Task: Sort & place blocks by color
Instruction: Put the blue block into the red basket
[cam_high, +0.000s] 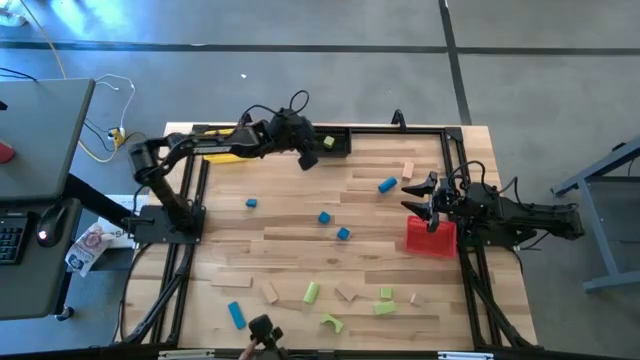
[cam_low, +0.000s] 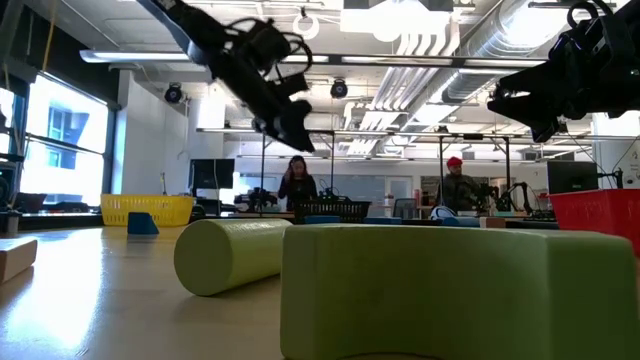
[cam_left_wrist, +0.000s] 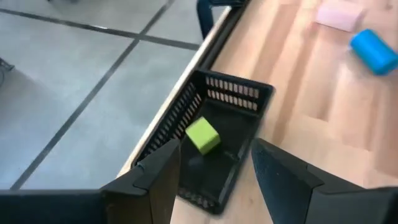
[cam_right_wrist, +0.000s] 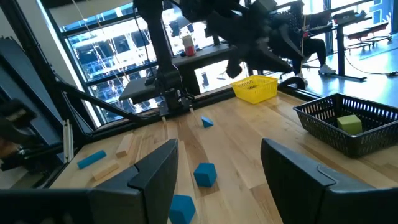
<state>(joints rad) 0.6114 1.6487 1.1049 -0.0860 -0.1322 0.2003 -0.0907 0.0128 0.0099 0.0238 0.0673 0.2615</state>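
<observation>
High view: the left hand (cam_high: 308, 158) hangs over the desk's far edge, just beside the black bin (cam_high: 333, 144), its fingers apart and gripping nothing. A green cube (cam_left_wrist: 202, 135) lies inside the black bin, seen between the left hand's fingers in the left wrist view. The yellow bin (cam_high: 222, 152) sits at the far left corner, partly under the left arm. The right hand (cam_high: 432, 200) is at the desk's right edge above the red bin (cam_high: 428, 240), fingers apart and empty. Blue blocks (cam_high: 324, 217) lie scattered across the desk's middle, with one blue cylinder (cam_high: 387, 184) toward the right edge beside a tan block (cam_high: 407, 170). Green and tan blocks (cam_high: 311, 292) lie along the near edge, and a blue bar (cam_high: 236, 315) toward the near left corner.
</observation>
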